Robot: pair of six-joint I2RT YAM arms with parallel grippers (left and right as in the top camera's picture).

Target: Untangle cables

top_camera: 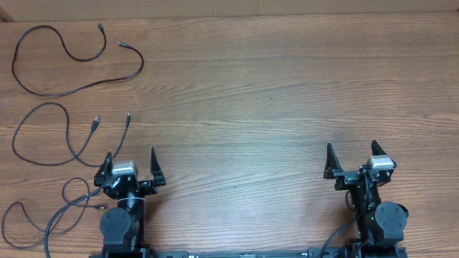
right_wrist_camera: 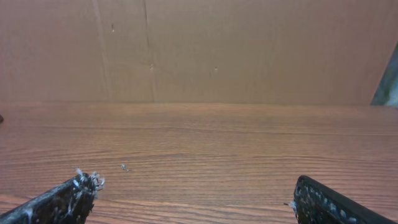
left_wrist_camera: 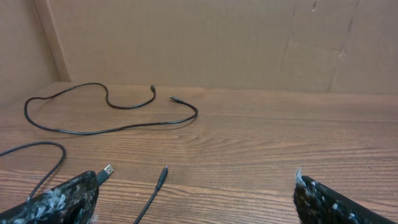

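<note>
Three thin black cables lie apart on the left of the wooden table. The farthest cable (top_camera: 86,86) makes a wide loop at the back left and also appears in the left wrist view (left_wrist_camera: 112,129). The middle cable (top_camera: 66,122) ends in two plugs just ahead of my left gripper (top_camera: 130,154): a USB plug (left_wrist_camera: 106,170) by the left finger and a small plug (left_wrist_camera: 163,174) between the jaws' lines. The nearest cable (top_camera: 64,188) curls beside the left arm's base. My left gripper (left_wrist_camera: 196,186) is open and holds nothing. My right gripper (top_camera: 351,147) (right_wrist_camera: 195,186) is open over bare wood, far from every cable.
A thicker black arm wire (top_camera: 68,208) runs from the left arm's base across the nearest cable. A brown cardboard wall (right_wrist_camera: 199,50) stands along the table's far edge. A tiny speck (right_wrist_camera: 124,167) lies on the wood ahead of the right gripper.
</note>
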